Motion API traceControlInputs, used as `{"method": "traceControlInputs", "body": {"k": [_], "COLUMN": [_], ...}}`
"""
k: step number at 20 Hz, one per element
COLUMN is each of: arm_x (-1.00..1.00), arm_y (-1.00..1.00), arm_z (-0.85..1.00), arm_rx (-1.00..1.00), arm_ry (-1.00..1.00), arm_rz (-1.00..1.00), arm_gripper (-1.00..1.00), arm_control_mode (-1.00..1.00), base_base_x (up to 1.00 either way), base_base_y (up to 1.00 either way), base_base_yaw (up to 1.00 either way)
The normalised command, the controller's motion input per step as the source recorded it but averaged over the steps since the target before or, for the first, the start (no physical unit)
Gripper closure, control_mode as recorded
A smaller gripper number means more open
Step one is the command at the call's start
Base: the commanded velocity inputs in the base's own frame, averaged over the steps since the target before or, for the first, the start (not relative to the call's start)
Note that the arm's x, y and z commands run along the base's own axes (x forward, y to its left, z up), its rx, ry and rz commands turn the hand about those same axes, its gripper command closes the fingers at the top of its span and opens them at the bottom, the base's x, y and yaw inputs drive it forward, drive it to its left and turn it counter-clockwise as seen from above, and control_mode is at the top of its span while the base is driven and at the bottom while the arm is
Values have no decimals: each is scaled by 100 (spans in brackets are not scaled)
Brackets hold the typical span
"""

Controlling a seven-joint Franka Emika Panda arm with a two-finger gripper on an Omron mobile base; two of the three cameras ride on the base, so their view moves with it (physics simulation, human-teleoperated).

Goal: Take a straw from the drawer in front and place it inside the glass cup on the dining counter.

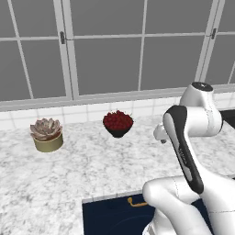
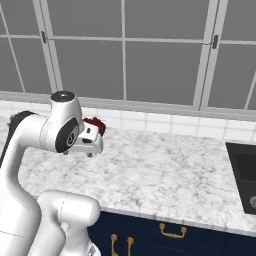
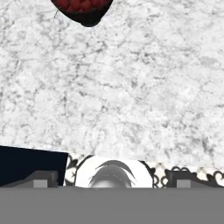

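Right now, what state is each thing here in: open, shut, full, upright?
Gripper: open, holding nothing.
Bowl: upright on the counter, full of red berries.
Plant: upright in its pot, on the counter.
Windows: shut.
Drawer: shut.

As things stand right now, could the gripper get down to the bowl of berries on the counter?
Probably yes: the open gripper hangs over bare marble counter, and nothing stands between it and the bowl of berries.
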Motion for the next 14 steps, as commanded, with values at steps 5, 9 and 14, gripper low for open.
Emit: {"method": "traceControlInputs", "body": {"k": [5,9,14], "arm_x": [-7,0,0], "arm_y": [0,0,0], "arm_z": [-7,0,0], "arm_rx": [0,0,0], "arm_ry": [0,0,0], "arm_rz": [0,0,0], "arm_gripper": [-100,-100,-100], "arm_control_mode": [100,100,100], "base_base_x": [-33,-47,-41], "base_base_y": [0,-23,-40], "base_base_yaw": [0,6,17]}}
